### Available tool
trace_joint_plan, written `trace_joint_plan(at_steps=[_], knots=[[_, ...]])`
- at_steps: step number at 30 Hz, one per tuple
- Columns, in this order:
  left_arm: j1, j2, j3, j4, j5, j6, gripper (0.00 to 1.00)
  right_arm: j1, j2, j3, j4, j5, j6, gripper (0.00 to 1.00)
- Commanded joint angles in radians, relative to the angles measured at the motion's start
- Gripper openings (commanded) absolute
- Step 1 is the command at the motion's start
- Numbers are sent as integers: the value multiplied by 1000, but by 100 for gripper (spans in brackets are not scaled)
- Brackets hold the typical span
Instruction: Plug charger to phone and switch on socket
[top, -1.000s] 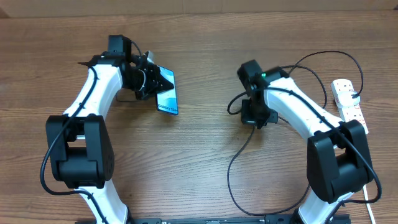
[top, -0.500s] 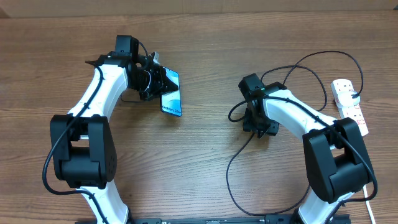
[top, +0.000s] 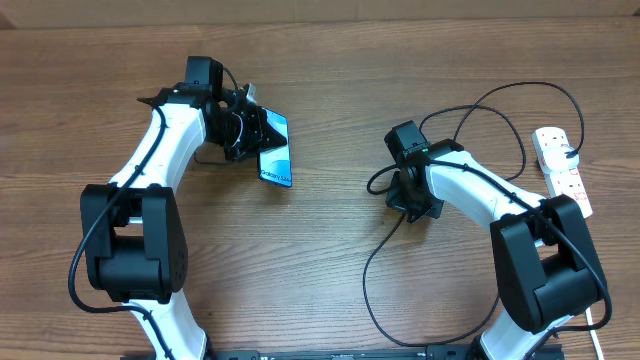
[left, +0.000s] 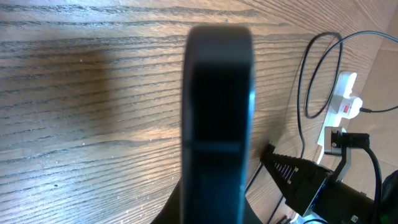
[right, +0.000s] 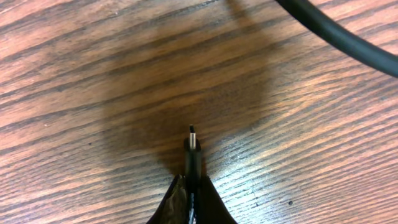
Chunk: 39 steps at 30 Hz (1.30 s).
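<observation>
Since a second ago the right gripper (top: 409, 196) has slid slightly down the frame, and the phone (top: 276, 150) has shifted a little right. Pinched tight in that gripper, the charger (right: 193, 155) points its slim black plug and small metal tip straight up the right wrist view. Beneath it lies the grainy brown wooden table (top: 330, 270). At upper left the left gripper (top: 243, 128) clamps the glossy pale-blue phone, whose long axis runs top to bottom and whose writing starts 'Galaxy S2', the rest being too small to read. The white plastic socket (top: 562, 170) with red switches lies at the right edge.
</observation>
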Motion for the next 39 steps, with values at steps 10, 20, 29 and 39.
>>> trace_joint_plan(at_steps=[10, 20, 29, 39], knots=[[4, -18, 13, 109, 514, 84, 4, -145, 27, -66, 57, -252, -134, 7], [4, -18, 13, 118, 521, 72, 4, -151, 27, -158, 135, -243, -140, 4], [5, -18, 13, 242, 638, -71, 5, -190, -39, -50, 58, -940, -528, 4], [-31, -19, 13, 432, 685, -296, 4, -44, -153, -50, 87, -1490, -750, 4]])
